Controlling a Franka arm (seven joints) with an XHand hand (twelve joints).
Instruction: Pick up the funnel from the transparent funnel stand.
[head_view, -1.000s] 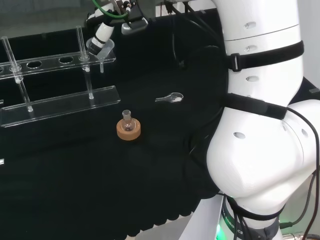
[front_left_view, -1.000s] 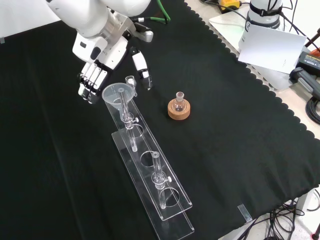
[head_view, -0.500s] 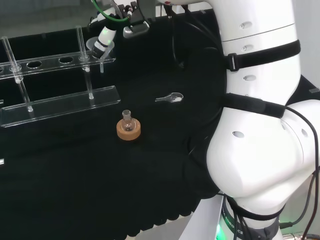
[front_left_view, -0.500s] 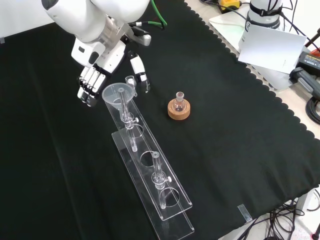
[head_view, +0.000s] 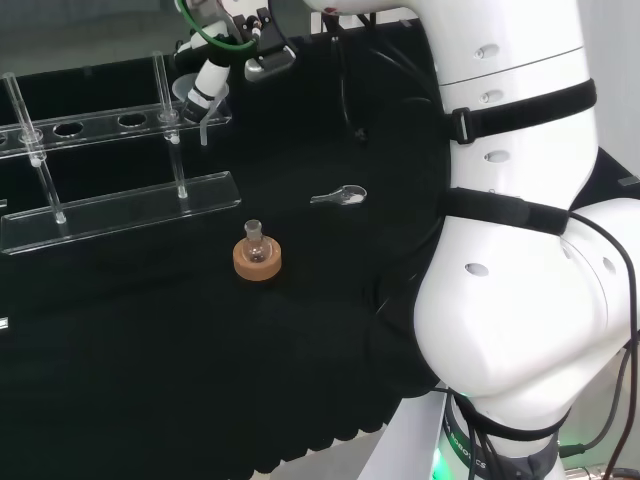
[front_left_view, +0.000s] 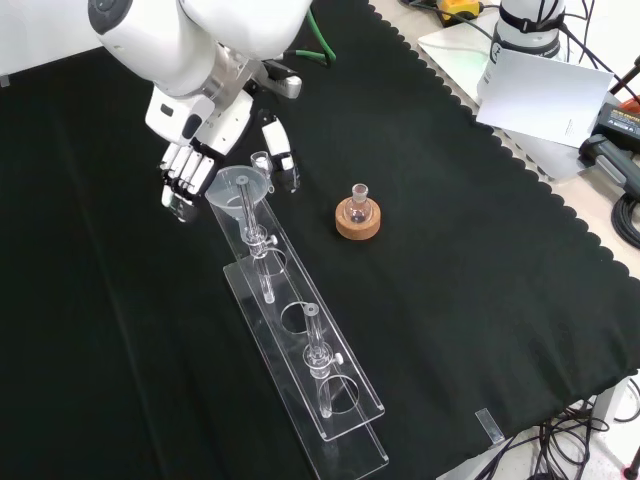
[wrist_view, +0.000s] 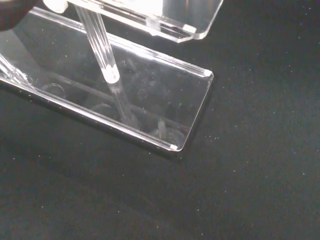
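Funnel (front_left_view: 238, 186) seated in stand (front_left_view: 300, 335), flanked by open empty hand (front_left_view: 190, 165); approach done, closure around bowl needed.

A lab — clear funnel stand (front_left_view: 300, 340), small flask (front_left_view: 358, 208), black-clothed bench (front_left_view: 480, 300).

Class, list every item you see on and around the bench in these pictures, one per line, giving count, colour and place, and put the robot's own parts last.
funnel: one, clear, seated in the end hole of the funnel stand, by the hand in the front view.
funnel stand: one, transparent, lying lengthwise on the cloth, left of centre in the front view.
small flask: one, clear, upright on the cork ring.
cork ring: one, tan, mid-cloth, right of the stand in the front view.
clear spoon-like piece: one, lying flat, right of the flask in the head view.
black cloth: one, covering the bench.
hand: one, black and white, fingers beside the funnel's rim.
arm: one, white.
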